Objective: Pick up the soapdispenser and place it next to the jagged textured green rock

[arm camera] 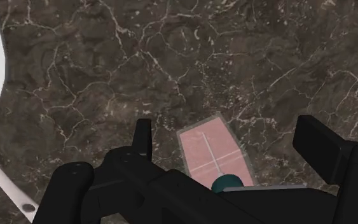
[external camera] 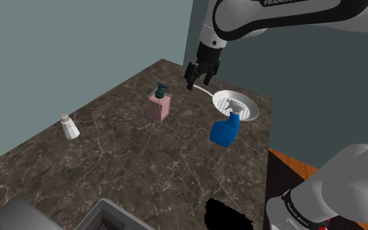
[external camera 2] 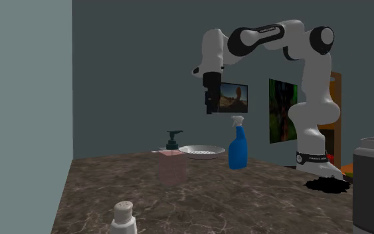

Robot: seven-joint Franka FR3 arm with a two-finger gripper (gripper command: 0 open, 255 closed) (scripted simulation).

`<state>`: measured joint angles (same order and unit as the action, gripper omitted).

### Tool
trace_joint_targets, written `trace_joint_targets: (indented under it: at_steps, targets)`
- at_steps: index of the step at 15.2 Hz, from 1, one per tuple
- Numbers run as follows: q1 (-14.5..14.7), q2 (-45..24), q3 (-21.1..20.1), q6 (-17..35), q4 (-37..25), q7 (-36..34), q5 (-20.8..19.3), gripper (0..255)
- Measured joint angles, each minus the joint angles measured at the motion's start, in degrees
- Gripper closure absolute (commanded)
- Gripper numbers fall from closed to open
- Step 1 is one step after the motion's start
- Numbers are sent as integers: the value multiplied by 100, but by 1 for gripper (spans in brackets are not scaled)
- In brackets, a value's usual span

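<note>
the black gripper [external camera: 199, 83] hangs in the air over the far part of the dark marbled counter [external camera: 130, 170]. its two fingers [arm camera: 144, 137] stand apart and clasp nothing. the soap dispenser [external camera: 159, 103], a pale pink block with a dark teal pump, stands upright on the counter below the gripper, a little toward the shoulder view's left. in the wrist view its top sits under the gap between the fingers and touches neither of them. to the shoulder view's right of the gripper a white perforated dish [external camera: 236, 104] rests on the counter. a blue spray bottle [external camera: 226, 131] stands upright at the dish's near side, whether touching the rim i can't tell. a small white shaker [external camera: 69, 127] stands well apart from all this, off toward the left by the grey-green wall [external camera: 65, 52].
</note>
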<state>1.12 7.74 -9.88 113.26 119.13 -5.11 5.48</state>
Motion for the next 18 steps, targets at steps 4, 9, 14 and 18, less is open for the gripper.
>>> trace_joint_targets:
  at_steps: [4,9,14,18]
  targets:
    - [56,-901,-96,152,-773,-262,-130,0]
    - [186,-2064,-152,174,-1935,-572,-334,0]
    - [324,-2986,-141,40,-3004,-768,-487,0]
    - [355,-3156,-136,263,-2951,-796,-517,0]
